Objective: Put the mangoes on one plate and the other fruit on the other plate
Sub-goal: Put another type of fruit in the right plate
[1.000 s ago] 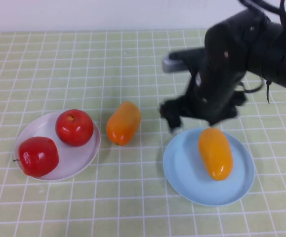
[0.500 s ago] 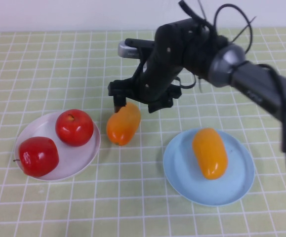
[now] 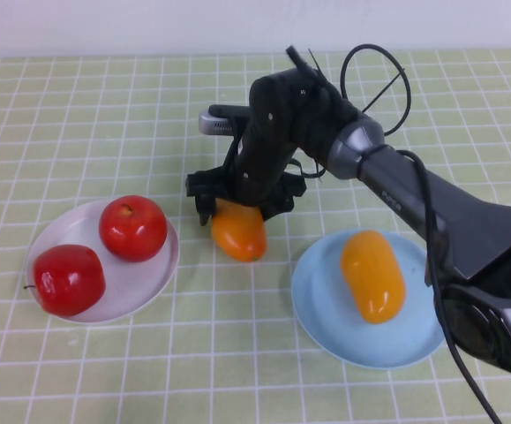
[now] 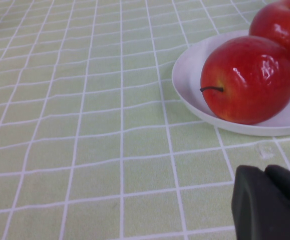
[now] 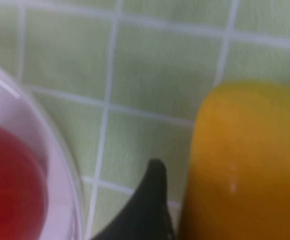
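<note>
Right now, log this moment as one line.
right gripper open around loose mango | second mango on blue plate | left gripper parked, shut

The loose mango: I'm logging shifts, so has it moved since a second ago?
Yes. The loose mango, under the right pincer, has turned and slid a little toward the blue plate, away from the white plate.

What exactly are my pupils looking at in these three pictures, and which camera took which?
It is a two-armed robot sorting fruit on a green checked tablecloth. The wide picture comes from a raised camera; the other two come from cameras on each wrist. The right gripper stands over an elongated orange-yellow mango lying on the cloth, its fingers around it. The right wrist view shows that mango close up. A second mango lies on the round light blue plate. Two round red apples sit on the round white plate. The left gripper is parked beside that plate, holding nothing.
</note>
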